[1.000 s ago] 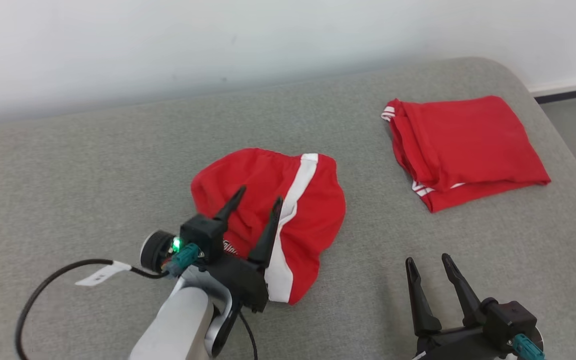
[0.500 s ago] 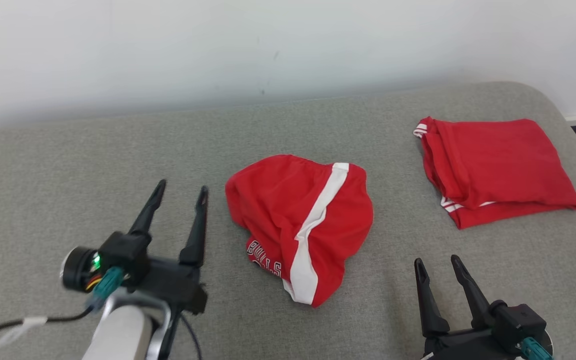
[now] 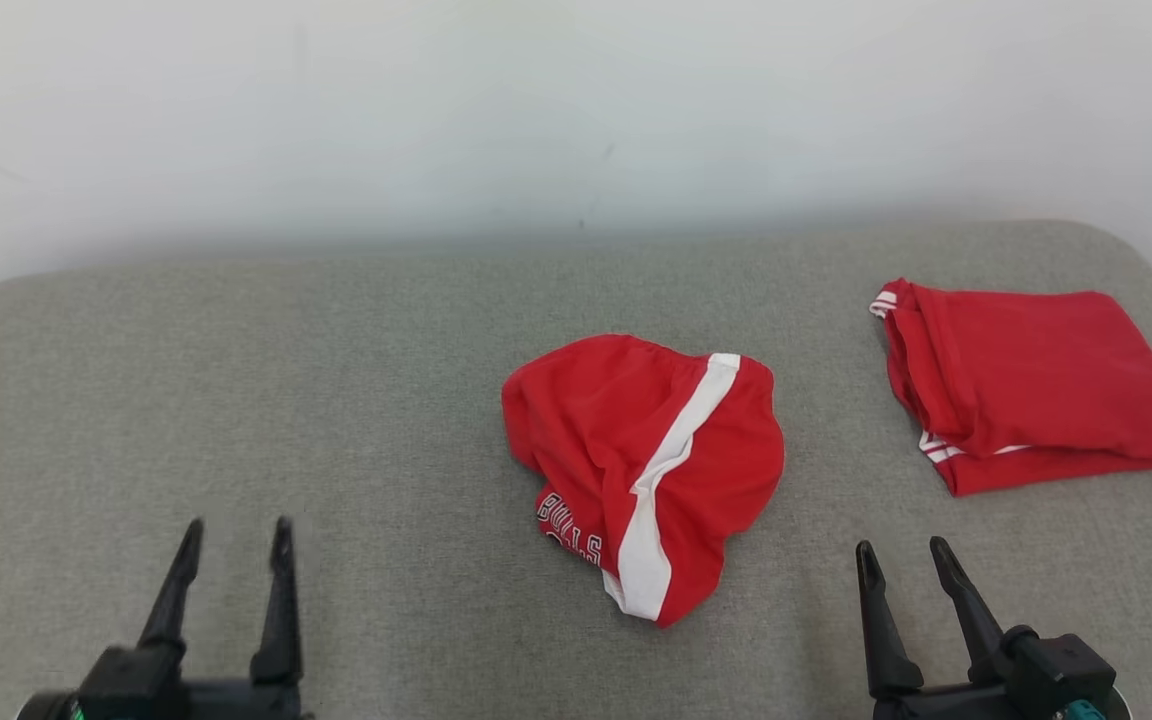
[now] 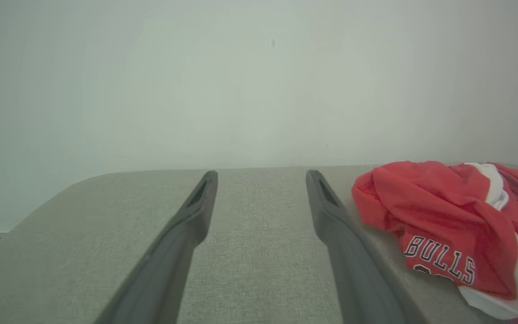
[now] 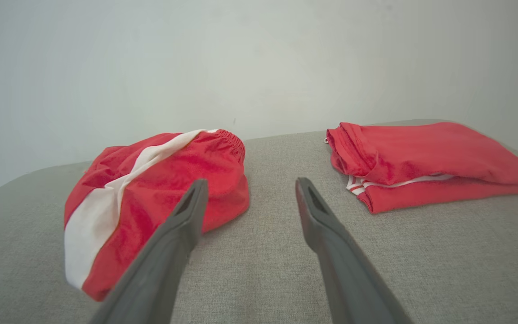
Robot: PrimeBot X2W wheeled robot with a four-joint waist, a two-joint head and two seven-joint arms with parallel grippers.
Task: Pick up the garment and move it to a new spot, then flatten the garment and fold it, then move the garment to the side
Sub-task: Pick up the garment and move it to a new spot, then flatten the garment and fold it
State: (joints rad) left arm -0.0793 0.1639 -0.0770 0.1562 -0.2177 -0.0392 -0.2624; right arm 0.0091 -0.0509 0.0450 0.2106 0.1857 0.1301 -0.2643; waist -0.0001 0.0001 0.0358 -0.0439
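Closest to me, my left gripper (image 3: 239,525) and right gripper (image 3: 901,548) both gape wide, holding nothing, over the grey cushion (image 3: 336,400). Further out, the crumpled red shorts (image 3: 646,470) lie mid-cushion. A folded red garment (image 3: 1036,385) sits far right, near the wall (image 3: 536,120).

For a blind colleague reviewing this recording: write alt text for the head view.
A crumpled red garment with a white stripe lies in the middle of a grey padded surface, with a folded red garment to its right near the edge. The left pincer and right pincer sit open and empty at the bottom corners, touching neither.
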